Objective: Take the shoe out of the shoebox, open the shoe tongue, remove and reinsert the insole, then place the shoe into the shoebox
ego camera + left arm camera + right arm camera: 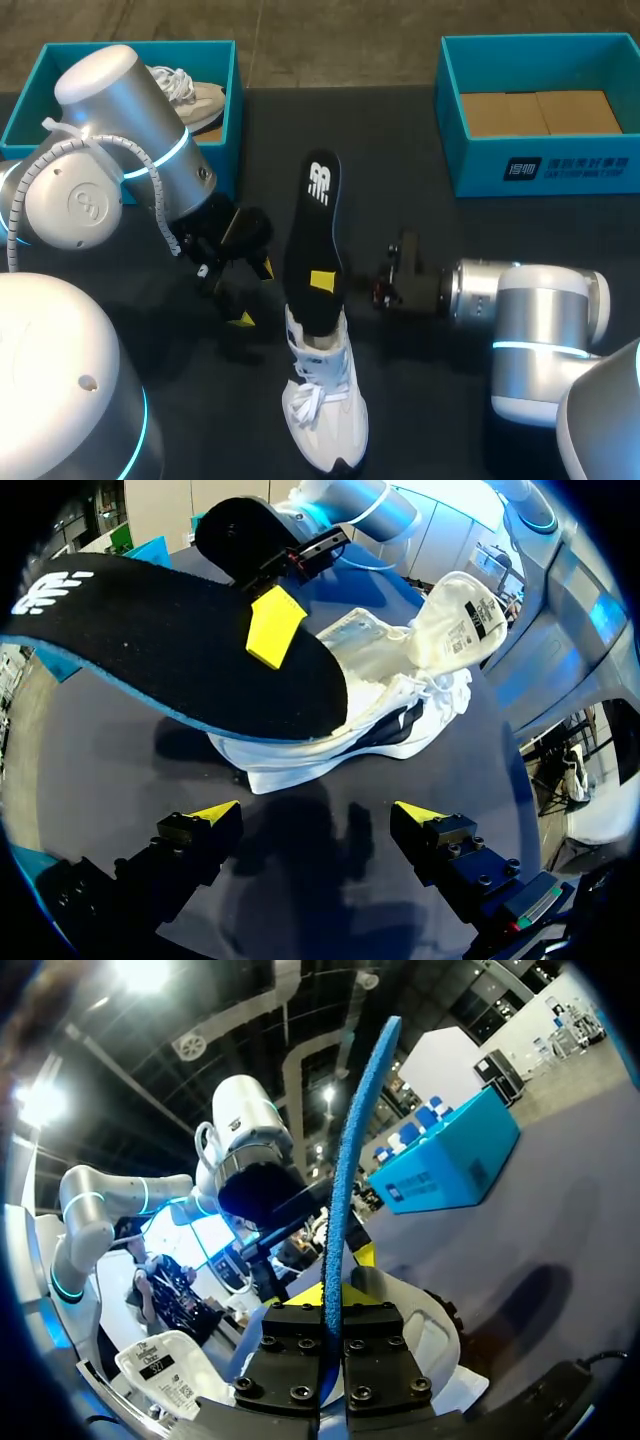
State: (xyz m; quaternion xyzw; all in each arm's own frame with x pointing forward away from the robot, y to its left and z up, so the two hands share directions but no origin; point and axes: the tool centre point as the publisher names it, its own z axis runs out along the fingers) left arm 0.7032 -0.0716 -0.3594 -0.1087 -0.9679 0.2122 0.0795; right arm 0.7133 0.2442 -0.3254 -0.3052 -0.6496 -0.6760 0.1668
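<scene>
Black table (430, 400) from above, with a teal left shoebox (120, 48) at upper left and a right shoebox (540, 170) at upper right. My left arm (120, 140) comes in from the left, angled down and covering part of the left shoebox. My right arm (530, 300) lies level from the right. The white shoe (322, 400) stands at lower centre, outside both boxes, toe toward the bottom edge. The black insole (312, 240) slants up from its opening, clamped by my right gripper (325, 282); how deep its lower end sits, I cannot tell. My left gripper (252, 294), just left of the shoe, hangs spread wide, touching nothing.
</scene>
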